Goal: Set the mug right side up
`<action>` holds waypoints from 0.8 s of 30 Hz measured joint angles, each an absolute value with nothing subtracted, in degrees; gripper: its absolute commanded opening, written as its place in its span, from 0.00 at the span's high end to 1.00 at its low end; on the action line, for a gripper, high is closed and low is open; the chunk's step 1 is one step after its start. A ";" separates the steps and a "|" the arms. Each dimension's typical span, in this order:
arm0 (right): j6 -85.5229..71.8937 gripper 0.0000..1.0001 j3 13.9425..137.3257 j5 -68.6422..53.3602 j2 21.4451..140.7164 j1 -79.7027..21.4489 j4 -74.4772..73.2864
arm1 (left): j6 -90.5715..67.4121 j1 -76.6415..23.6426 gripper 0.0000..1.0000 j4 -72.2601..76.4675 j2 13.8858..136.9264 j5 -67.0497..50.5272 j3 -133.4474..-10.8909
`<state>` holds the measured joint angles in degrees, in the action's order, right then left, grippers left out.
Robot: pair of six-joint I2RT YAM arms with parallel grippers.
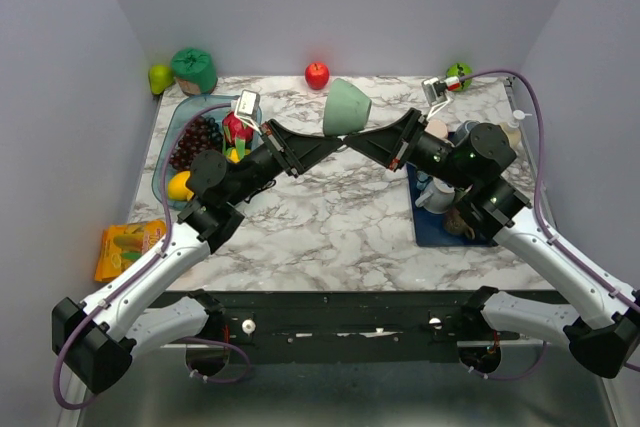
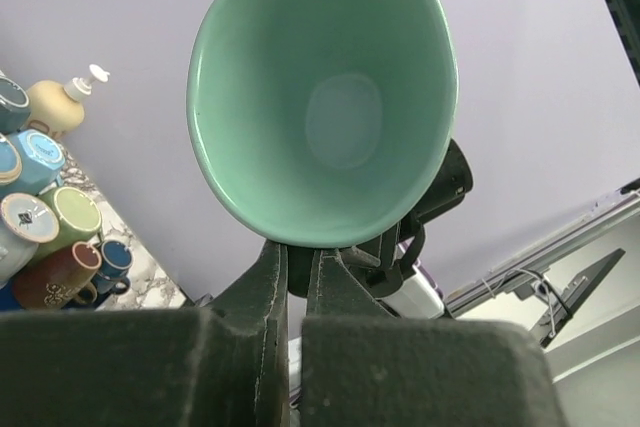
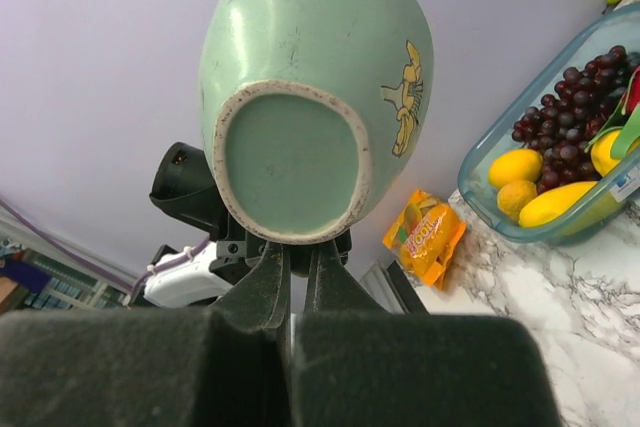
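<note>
Left gripper (image 2: 297, 259) first: fingers drawn narrow, nipping the handle of the pale green ceramic mug (image 2: 325, 97) below its mouth, with the whole bowl of the cup open to that wrist camera. Over to the right gripper (image 3: 297, 255), and it's just as narrow, pinching the same handle beyond the unglazed foot ring. So two arms share one mug, held in the air on its side above the white marbled table (image 1: 330, 217), toward twelve o'clock from the table's centre, mouth to the left arm and base to the right.

My read is that only one hand can turn it. The left grip looks the better one for rolling the mouth upward, so the right fingers would need to part cleanly and back straight off before any wrist roll. Go slowly: glazed ceramic is slick, and a handle pinch carries the weight off-centre.

Bare marble at six o'clock of the mug looks like the safe landing. That avoids the clear plastic tub of toy fruit (image 1: 170, 142) at nine o'clock and the dark blue mat (image 1: 430, 232) crowded with cups at three.
</note>
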<state>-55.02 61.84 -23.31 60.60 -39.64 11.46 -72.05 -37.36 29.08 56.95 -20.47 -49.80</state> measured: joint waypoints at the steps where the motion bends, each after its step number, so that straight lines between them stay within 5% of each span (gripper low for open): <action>1: -54.89 0.99 61.84 -23.07 60.60 -39.64 11.40 | -72.03 -37.36 1.00 29.08 56.95 -20.27 -49.80; 4: -54.63 0.98 61.84 -22.37 60.58 -39.64 10.76 | -71.75 -37.54 1.00 28.77 56.95 -19.62 -49.80; 7: -54.57 0.77 61.84 -21.12 60.58 -39.66 9.08 | -70.65 -37.63 1.00 27.09 56.88 -18.61 -49.80; 8: -54.61 0.60 61.82 -20.53 60.60 -39.68 8.25 | -69.91 -37.63 1.00 26.41 56.86 -18.35 -49.80; 12: -54.96 0.35 61.12 -19.18 60.60 -40.18 3.55 | -66.43 -37.65 1.00 22.63 56.80 -16.51 -49.93; 24: -55.77 0.00 59.24 -7.77 59.90 -40.86 -14.28 | -48.64 -37.65 1.00 -4.64 58.41 -4.40 -60.66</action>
